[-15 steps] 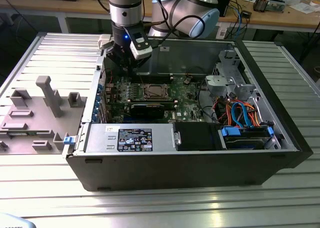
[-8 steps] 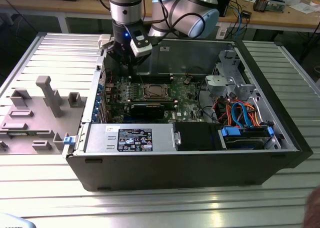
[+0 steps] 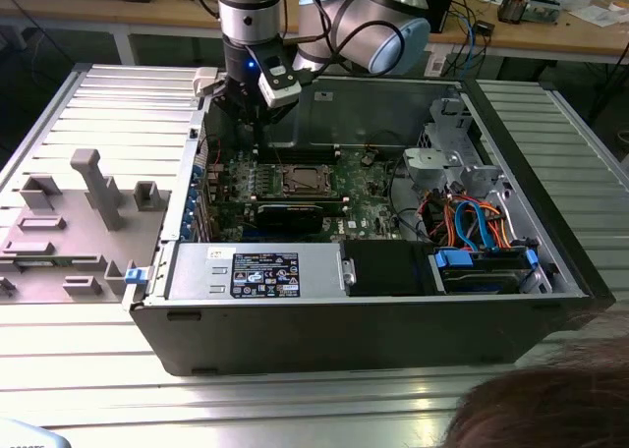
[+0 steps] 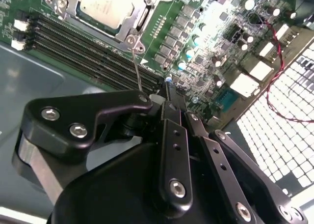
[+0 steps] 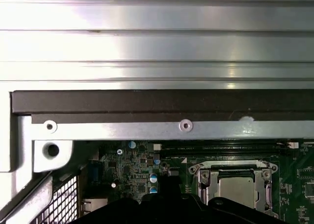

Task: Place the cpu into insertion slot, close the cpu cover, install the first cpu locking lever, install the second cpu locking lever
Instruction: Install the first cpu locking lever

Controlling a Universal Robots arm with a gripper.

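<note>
So the cpu (image 4: 105,7) sits in its socket with the cpu cover (image 4: 128,23) down over it. The hand (image 4: 164,94) hovers nearby, fingers pinched closed on nothing, probably for poking the lever (image 4: 137,69).

Exterior view is looking down from front at open PC case (image 3: 373,310), mid-range. Both wrist views are sitting close, sharing cpu (image 4: 105,8) (image 5: 237,189) socket area.

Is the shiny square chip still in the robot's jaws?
No, in the second wrist view the cpu already sits in its socket on the green board, under the cpu cover, apart from the gripper.
</note>
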